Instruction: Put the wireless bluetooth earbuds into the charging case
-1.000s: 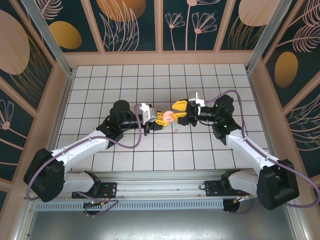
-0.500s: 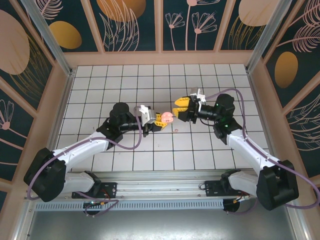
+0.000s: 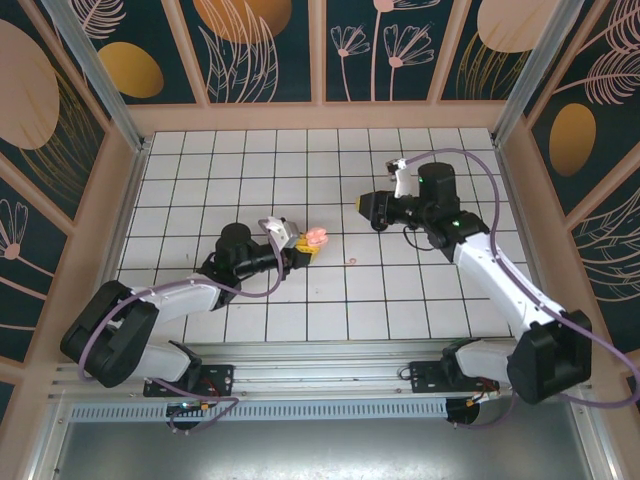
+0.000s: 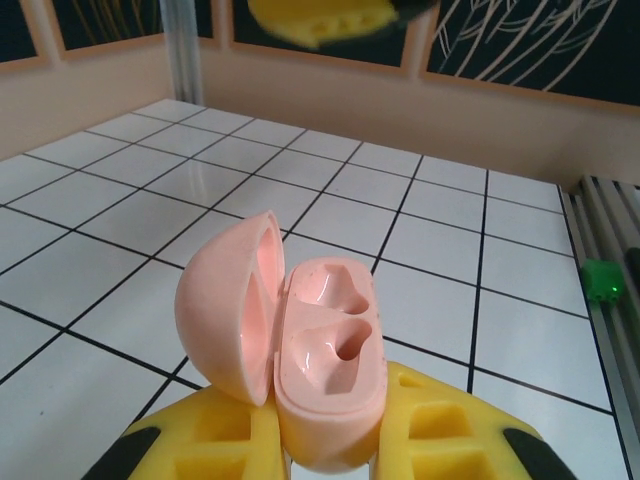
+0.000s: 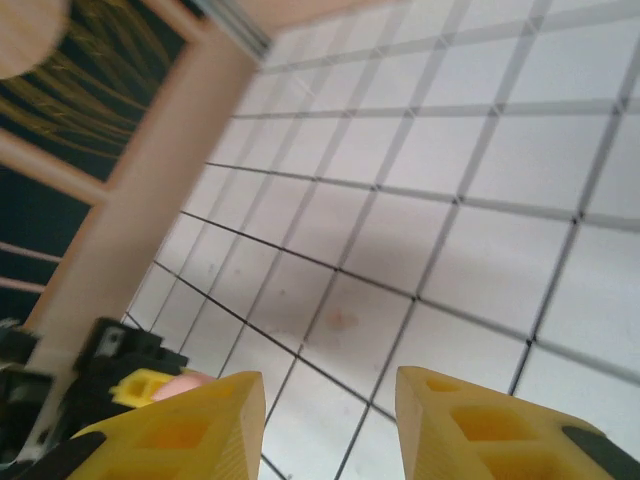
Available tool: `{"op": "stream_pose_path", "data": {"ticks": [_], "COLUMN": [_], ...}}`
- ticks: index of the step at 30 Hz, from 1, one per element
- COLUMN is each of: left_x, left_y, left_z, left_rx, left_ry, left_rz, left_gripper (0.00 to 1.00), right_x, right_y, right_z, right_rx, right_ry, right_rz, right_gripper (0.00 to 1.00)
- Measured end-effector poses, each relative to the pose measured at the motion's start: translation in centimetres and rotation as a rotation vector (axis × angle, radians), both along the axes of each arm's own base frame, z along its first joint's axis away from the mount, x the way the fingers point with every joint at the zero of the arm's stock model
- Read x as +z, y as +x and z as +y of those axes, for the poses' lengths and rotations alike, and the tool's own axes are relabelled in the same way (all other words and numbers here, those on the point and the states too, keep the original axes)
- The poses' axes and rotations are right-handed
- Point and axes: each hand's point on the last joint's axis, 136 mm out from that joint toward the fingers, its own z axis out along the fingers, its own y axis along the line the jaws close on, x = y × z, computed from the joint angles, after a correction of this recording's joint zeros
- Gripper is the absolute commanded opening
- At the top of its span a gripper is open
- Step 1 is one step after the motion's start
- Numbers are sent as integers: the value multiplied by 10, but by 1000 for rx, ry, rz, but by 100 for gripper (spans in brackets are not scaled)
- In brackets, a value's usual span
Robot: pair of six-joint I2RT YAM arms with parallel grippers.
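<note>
Centre frame, the left hand [image 3: 301,244] clenches the open pink case [image 4: 325,370]; upper right, the right hand [image 3: 371,210] hangs released.

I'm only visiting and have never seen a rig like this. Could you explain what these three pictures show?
The machine is a left arm and a right arm, bolted at the near edge of a white tiled table. The wide picture looks down from above; the other two come from a small camera on each wrist. The left gripper is clamped on an open pink charging case, whose two hollows look empty. The right gripper has its yellow fingers apart, holding nothing. A tiny pink bit, thin and curled like a thread, lies on a tile near the case.
</note>
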Motion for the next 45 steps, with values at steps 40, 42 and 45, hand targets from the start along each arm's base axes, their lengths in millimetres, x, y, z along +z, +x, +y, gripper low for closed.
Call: {"op": "stream_pose_path", "data": {"ticks": [40,42,45], "left_x": [4,5,6], "left_y": [5,5,5], "left_z": [12,12,12], "left_rx": [98,99,101], "left_ry": [-72,-72,-72], "left_rz": [6,6,5], "left_gripper": [12,12,11], "right_x": [-199,-203,-208], "right_y": [-30,-28,-26], "right_z": [18,18,16], "right_rx": [-181,-181,-182], "right_ry": [-439,-451,-474], "right_rz": [645,646,644], "right_gripper": [30,29,29]}}
